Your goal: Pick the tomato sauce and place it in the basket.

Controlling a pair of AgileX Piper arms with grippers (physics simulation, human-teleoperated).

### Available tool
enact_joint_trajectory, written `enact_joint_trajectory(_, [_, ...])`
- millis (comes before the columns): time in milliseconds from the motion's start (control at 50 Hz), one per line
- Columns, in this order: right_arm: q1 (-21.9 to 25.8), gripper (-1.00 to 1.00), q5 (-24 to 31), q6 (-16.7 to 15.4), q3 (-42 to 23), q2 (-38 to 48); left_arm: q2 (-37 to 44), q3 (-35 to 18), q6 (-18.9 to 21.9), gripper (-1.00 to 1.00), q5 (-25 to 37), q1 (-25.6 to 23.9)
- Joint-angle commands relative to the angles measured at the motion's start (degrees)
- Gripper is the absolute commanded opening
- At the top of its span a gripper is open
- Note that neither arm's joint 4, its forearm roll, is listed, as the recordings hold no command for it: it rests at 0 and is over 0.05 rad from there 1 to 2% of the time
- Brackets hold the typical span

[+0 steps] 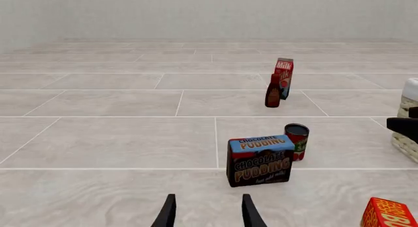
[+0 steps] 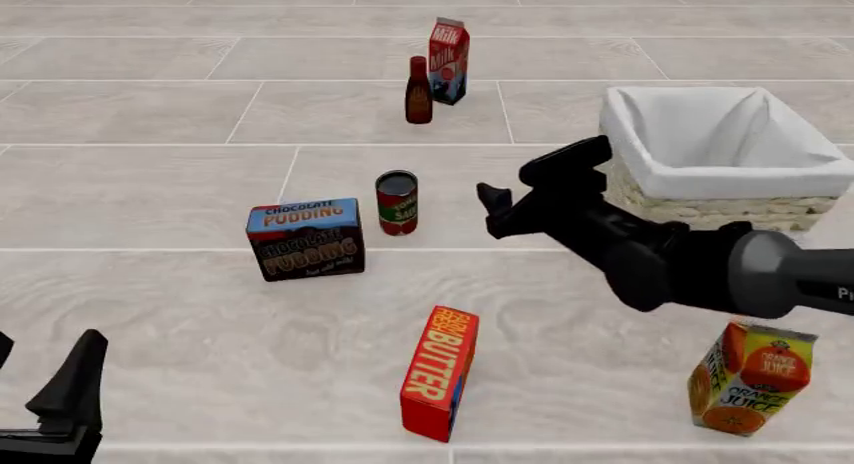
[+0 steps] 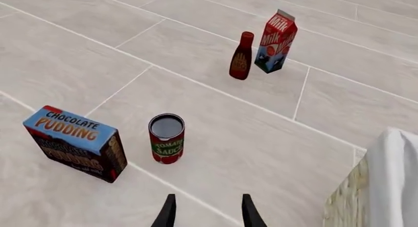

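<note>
**Now closing on the tomato sauce, nothing gripped yet**

Clearly mid-approach. Right end effector (image 2: 497,210) reaching in from the right of the front view toward frame centre, fingers spread with nothing between them, tips apart in the right wrist view too (image 3: 205,211). Aimed at the tomato sauce (image 2: 396,202), upright at centre frame, just right of the chocolate pudding box (image 2: 306,238) but not touching it. Gap on the can's right side left free, probably why the approach comes from there. Basket (image 2: 694,206) at right of frame, behind the arm, near enough for a short carry once the can is lifted. Left end effector (image 2: 60,399) parked at lower left, fingers parted (image 1: 206,212), likely kept low to stay out of the way. Milk carton (image 2: 449,61) and dark bottle (image 2: 419,90) at top centre, butter (image 2: 439,372) and orange juice (image 2: 751,376) lower down, all well apart from the can.
</note>
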Motion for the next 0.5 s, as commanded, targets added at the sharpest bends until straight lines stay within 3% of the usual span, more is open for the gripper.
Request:
enact_joint_trajectory(20, [1.3,1.00,0.0,-0.1,-4.3,4.0,0.0,0.0,0.0,1.00,0.0,0.0])
enact_joint_trajectory(500, [3.4,1.00,0.4,0.0,-11.9,12.1,0.0,0.0,0.0,1.00,0.0,0.0])
